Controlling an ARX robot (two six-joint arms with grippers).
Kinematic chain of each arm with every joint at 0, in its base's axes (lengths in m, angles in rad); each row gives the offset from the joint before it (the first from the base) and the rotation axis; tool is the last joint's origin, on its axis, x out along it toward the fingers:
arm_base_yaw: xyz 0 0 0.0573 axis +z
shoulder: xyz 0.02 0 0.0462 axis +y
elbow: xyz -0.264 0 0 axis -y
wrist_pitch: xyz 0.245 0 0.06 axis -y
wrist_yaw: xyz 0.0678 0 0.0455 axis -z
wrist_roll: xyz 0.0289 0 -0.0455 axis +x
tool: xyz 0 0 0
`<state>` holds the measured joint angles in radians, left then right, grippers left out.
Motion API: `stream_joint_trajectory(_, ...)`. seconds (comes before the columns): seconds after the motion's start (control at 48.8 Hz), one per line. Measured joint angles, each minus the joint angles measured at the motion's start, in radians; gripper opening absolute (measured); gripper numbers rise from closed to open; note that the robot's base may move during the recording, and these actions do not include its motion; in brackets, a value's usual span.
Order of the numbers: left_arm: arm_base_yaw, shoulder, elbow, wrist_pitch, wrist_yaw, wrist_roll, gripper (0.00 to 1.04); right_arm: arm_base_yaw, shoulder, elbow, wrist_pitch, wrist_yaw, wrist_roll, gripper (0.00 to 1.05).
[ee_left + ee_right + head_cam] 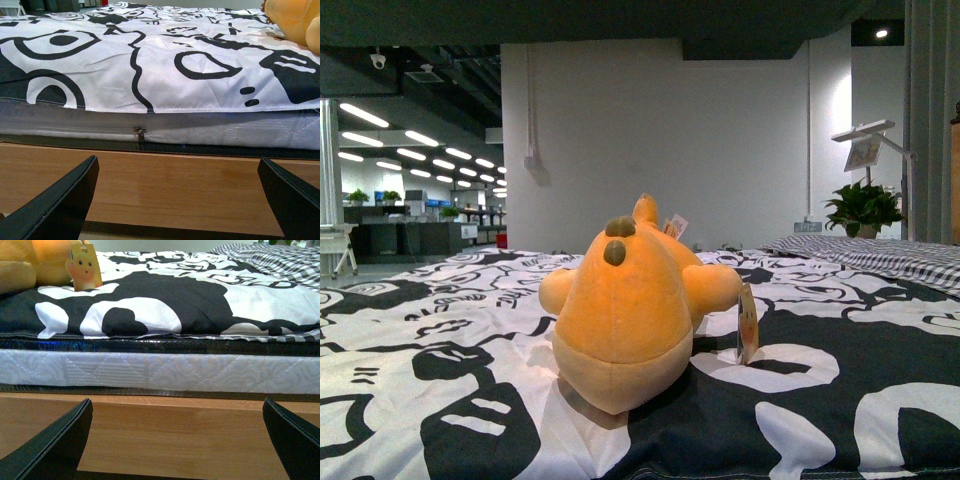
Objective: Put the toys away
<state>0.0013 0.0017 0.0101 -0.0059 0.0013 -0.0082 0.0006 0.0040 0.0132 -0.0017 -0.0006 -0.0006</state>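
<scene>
Left gripper (pixel 177 161) and right gripper (pixel 177 401), jaws wide, face bed frame (pixel 165 185); plush toy (pixel 628 295) lies lengthwise away, cream end nearest.

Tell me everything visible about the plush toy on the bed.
The plush toy is soft, fuzzy orange-yellow fabric with a paler cream band at its near, lower end, two small brown bumps on top and a stubby limb sticking out to each side. It lies flat on the black-and-white patterned bedspread, near the bed's front edge. A paper hang tag printed with a little character stands at the limb on the robot's right. Nothing else is seen touching it.
</scene>
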Motion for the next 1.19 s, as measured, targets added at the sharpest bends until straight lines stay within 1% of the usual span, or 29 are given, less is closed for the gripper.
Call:
stream_joint_trajectory(0.062, 0.0, 0.0, 0.0, 0.0, 0.0, 0.0, 0.99, 0.0, 0.0, 0.0, 0.0, 0.0, 0.0, 1.04)
stream_joint_trajectory(0.103, 0.0, 0.0, 0.0, 0.0, 0.0, 0.0, 0.99, -0.026, 0.016, 0.009, -0.031, -0.085, 0.051, 1.04)
stream_joint_trajectory(0.123, 0.0, 0.0, 0.0, 0.0, 0.0, 0.0, 0.99, -0.053, 0.044, 0.015, -0.039, -0.154, 0.089, 1.04)
stream_joint_trajectory(0.164, 0.0, 0.0, 0.0, 0.0, 0.0, 0.0, 0.99, -0.085, 0.1, 0.029, -0.021, -0.216, 0.165, 1.04)
stream_joint_trajectory(0.185, 0.0, 0.0, 0.0, 0.0, 0.0, 0.0, 0.99, -0.096, 0.124, 0.036, -0.006, -0.229, 0.18, 1.04)
stream_joint_trajectory(0.246, 0.0, 0.0, 0.0, 0.0, 0.0, 0.0, 0.99, -0.121, 0.2, 0.071, 0.06, -0.25, 0.224, 1.04)
stream_joint_trajectory(0.349, 0.0, 0.0, 0.0, 0.0, 0.0, 0.0, 0.99, -0.135, 0.316, 0.135, 0.166, -0.256, 0.233, 1.04)
stream_joint_trajectory(0.492, 0.0, 0.0, 0.0, 0.0, 0.0, 0.0, 0.99, -0.128, 0.495, 0.25, 0.293, -0.249, 0.236, 1.04)
stream_joint_trajectory(0.615, 0.0, 0.0, 0.0, 0.0, 0.0, 0.0, 0.99, -0.058, 0.675, 0.41, 0.353, -0.193, 0.217, 1.04)
stream_joint_trajectory(0.779, 0.0, 0.0, 0.0, 0.0, 0.0, 0.0, 0.99, 0.09, 0.889, 0.641, 0.364, -0.098, 0.165, 1.04)
stream_joint_trajectory(0.862, 0.0, 0.0, 0.0, 0.0, 0.0, 0.0, 0.99, 0.184, 1.005, 0.766, 0.353, -0.046, 0.133, 1.04)
stream_joint_trajectory(0.944, 0.0, 0.0, 0.0, 0.0, 0.0, 0.0, 0.99, 0.236, 1.074, 0.838, 0.338, -0.022, 0.117, 1.04)
stream_joint_trajectory(1.046, 0.0, 0.0, 0.0, 0.0, 0.0, 0.0, 0.99, 0.337, 1.201, 0.963, 0.309, 0.029, 0.085, 1.04)
stream_joint_trajectory(1.19, 0.0, 0.0, 0.0, 0.0, 0.0, 0.0, 0.99, 0.416, 1.285, 1.051, 0.291, 0.077, 0.068, 1.04)
